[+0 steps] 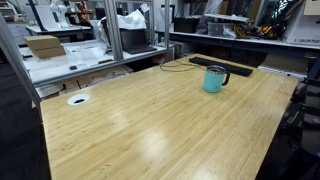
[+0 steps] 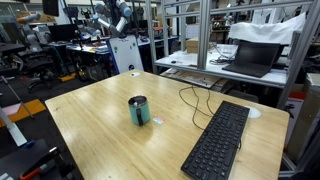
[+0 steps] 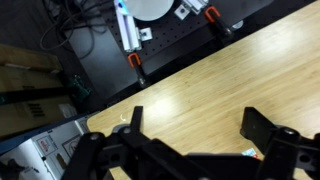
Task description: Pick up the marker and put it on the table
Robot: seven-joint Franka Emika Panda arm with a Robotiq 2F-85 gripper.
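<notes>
The bamboo-grain table (image 1: pixel 150 130) fills both exterior views (image 2: pixel 100 130). A teal mug (image 1: pixel 215 79) stands on it, also in an exterior view (image 2: pixel 138 110), with something dark at its mouth that is too small to identify. No marker shows clearly. A small white item (image 2: pixel 156 121) lies beside the mug. In the wrist view my gripper (image 3: pixel 200 130) is open and empty above the table top near its edge. A small blue, red and white thing (image 3: pixel 251 153) peeks out by the right finger. A white arm (image 2: pixel 118 18) shows above the table's far edge.
A black keyboard (image 2: pixel 218 140) lies on the table with a cable running to it, also in an exterior view (image 1: pixel 222 65). The round cable hole (image 1: pixel 78 99) is near one corner. A laptop (image 2: pixel 250 58) sits on a workbench behind. Orange clamps (image 3: pixel 134 64) sit on the black perforated plate beyond the table.
</notes>
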